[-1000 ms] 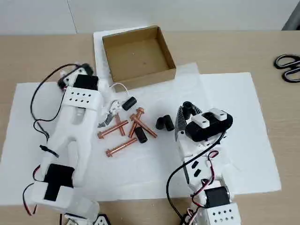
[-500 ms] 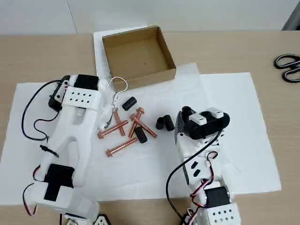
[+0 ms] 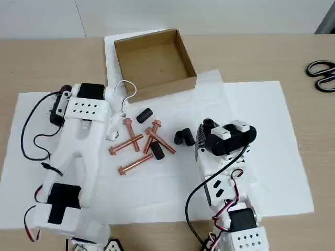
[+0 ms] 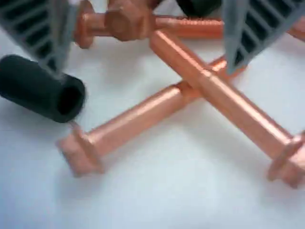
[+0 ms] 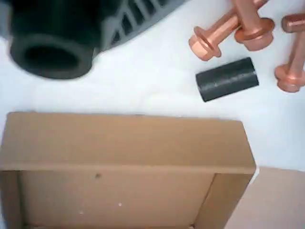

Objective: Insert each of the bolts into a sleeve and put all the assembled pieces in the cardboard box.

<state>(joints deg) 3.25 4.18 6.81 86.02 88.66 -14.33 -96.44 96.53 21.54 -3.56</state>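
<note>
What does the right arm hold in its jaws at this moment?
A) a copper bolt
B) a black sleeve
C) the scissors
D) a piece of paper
B: the right gripper is shut on a black sleeve, which the right wrist view shows close up with its open end toward the camera.

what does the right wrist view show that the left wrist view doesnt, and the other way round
Right wrist view: the cardboard box, its visible inside bare, and a held sleeve close up in the right gripper.
Left wrist view: the open left gripper over two crossed bolts.
Both: copper bolts and a loose black sleeve lying on white paper.
</note>
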